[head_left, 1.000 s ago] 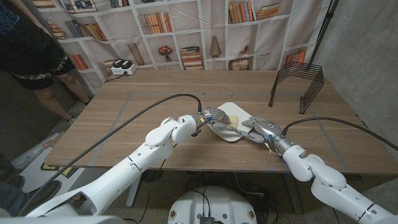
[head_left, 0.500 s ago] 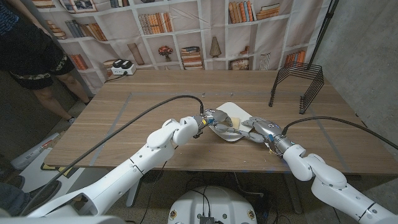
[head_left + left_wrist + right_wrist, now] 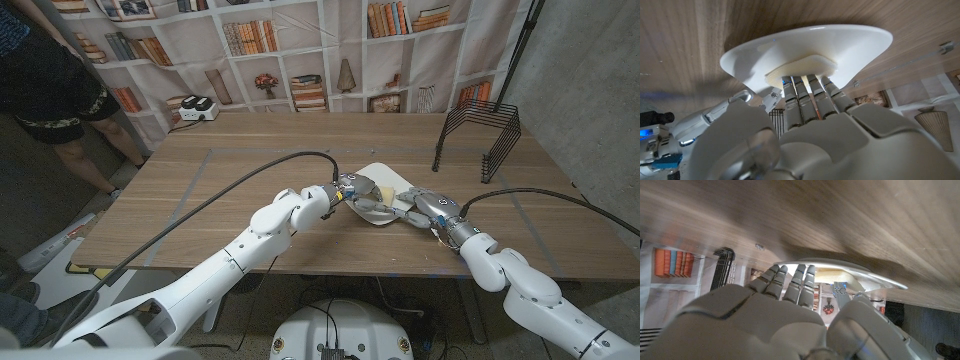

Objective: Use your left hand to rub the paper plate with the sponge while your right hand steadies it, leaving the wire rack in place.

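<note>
The rounded-square white paper plate lies a little right of the head picture's centre, and on it our left hand presses the pale yellow rectangular sponge under straight, close-set fingers. Our right hand meets the plate's right rim with fingers curled at its edge, so we judge the rubbing runs left-right between both hands. The black wire rack stands well apart, upper right.
</note>
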